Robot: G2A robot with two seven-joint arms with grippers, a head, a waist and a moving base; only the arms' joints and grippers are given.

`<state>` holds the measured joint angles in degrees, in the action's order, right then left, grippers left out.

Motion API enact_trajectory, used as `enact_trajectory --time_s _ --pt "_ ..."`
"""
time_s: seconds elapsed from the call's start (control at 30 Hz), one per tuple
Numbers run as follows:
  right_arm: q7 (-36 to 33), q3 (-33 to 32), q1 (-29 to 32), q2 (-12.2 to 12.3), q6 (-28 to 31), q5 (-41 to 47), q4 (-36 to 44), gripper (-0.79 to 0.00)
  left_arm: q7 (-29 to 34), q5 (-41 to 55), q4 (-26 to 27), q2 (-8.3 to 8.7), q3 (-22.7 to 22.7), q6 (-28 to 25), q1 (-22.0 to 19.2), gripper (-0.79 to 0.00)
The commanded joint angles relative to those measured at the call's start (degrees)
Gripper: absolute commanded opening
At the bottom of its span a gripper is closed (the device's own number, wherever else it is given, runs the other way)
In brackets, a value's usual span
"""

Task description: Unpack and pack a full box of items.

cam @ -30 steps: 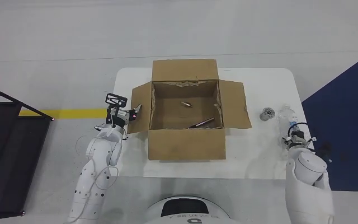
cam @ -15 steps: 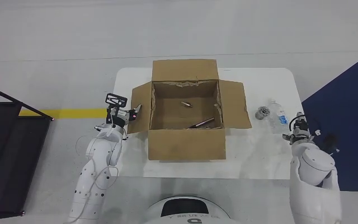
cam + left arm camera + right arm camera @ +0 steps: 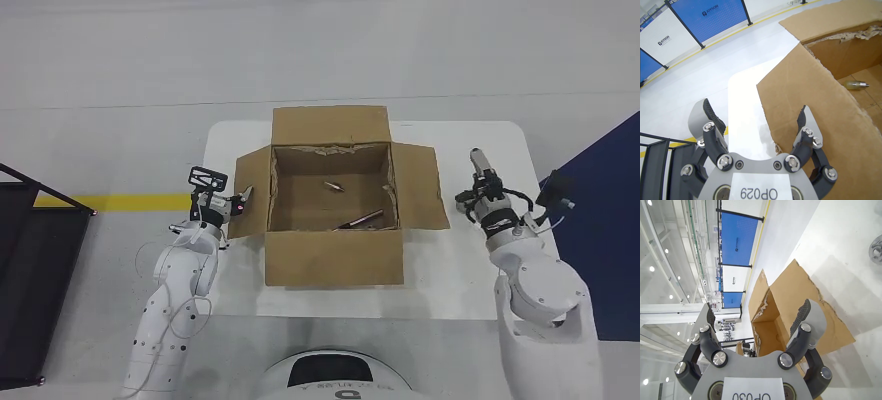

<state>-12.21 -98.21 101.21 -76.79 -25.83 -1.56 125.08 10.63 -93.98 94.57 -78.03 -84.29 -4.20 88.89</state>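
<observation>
1. A pale grey factory floor (image 3: pixel 120 80) with a yellow line (image 3: pixel 130 202) surrounds a white rounded table (image 3: pixel 470 280). Blue and white pegboard panels (image 3: pixel 715 17) stand behind it and carry print.
2. The brown cardboard box (image 3: pixel 335 258) sits mid-table with all four flaps spread, unmoved.
3. The right gripper (image 3: pixel 757 304) has swung in from the table's right edge. It now hovers beside the box's right flap, fingers spread wide and holding nothing.
4. The left gripper (image 3: pixel 755 103) stays at the box's left flap, equally wide and empty. The flap's edge runs between its fingers; whether they touch cannot be told.
5. Inside the box lie a small pale cylinder with a metal tip (image 3: pixel 855 84) and a dark slender rod (image 3: pixel 358 219).
6. A small grey metal flanged disc (image 3: pixel 876 251) lies on the table near the right gripper.
7. The left gripper's base carries a white printed label (image 3: pixel 759 186).
</observation>
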Motion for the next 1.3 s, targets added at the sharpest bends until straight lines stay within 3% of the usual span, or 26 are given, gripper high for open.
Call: enact_trajectory --time_s 0.0,0.17,0.23,0.37,0.53,0.6,0.67,0.7,0.73,0.97,1.0,1.03,1.17,1.27 --pt "0.0 0.0 0.0 0.0 0.0 0.0 0.0 0.0 0.0 0.0 0.0 0.0 0.0 0.0 0.0 0.0" --pt "-0.5 0.5 -0.4 0.0 1.1 0.9 -0.2 0.0 0.0 0.0 0.0 0.0 0.0 0.0 0.0 0.0" --pt "-4.5 4.0 -2.3 0.6 2.2 -7.8 1.0 0.0 0.0 0.0 0.0 0.0 0.0 0.0 0.0 0.0" --pt "-19.8 17.0 -12.8 2.0 4.8 -27.7 -0.2 -0.246 0.0 0.0 0.0 0.0 0.0 0.0 0.0 0.0" --pt "-33.7 37.0 -32.2 1.0 0.2 -46.9 -14.3 -0.366 0.0 0.0 0.0 0.0 0.0 0.0 0.0 0.0" --pt "-39.0 44.2 -38.7 0.1 -0.8 -52.5 -21.6 -0.289 0.0 0.0 0.0 0.0 0.0 0.0 0.0 0.0" --pt "-43.4 49.2 -43.8 -1.1 -2.1 -55.3 -27.8 -0.314 0.0 0.0 0.0 0.0 0.0 0.0 0.0 0.0" --pt "-44.0 51.1 -45.5 -1.7 -3.2 -56.0 -30.4 -0.268 0.0 0.0 0.0 0.0 0.0 0.0 0.0 0.0" --pt "-44.3 52.6 -46.8 -2.3 -4.7 -56.4 -32.6 -0.271 0.0 0.0 0.0 0.0 0.0 0.0 0.0 0.0" --pt "-38.8 59.0 -52.5 -6.0 -13.4 -59.9 -47.3 -0.259 0.0 0.0 0.0 0.0 0.0 0.0 0.0 0.0" --pt "-37.8 59.5 -53.0 -6.5 -13.9 -59.8 -49.1 -0.231 0.0 0.0 0.0 0.0 0.0 0.0 0.0 0.0" --pt "-36.9 59.9 -53.5 -7.1 -14.4 -59.2 -50.6 -0.142 0.0 0.0 0.0 0.0 0.0 0.0 0.0 0.0" --pt "-33.2 61.7 -54.8 -9.2 -14.7 -56.9 -56.6 -0.028 0.0 0.0 0.0 0.0 0.0 0.0 0.0 0.0" --pt "-30.4 62.6 -55.8 -10.8 -15.3 -55.6 -61.4 -0.025 0.0 0.0 0.0 0.0 0.0 0.0 0.0 0.0"
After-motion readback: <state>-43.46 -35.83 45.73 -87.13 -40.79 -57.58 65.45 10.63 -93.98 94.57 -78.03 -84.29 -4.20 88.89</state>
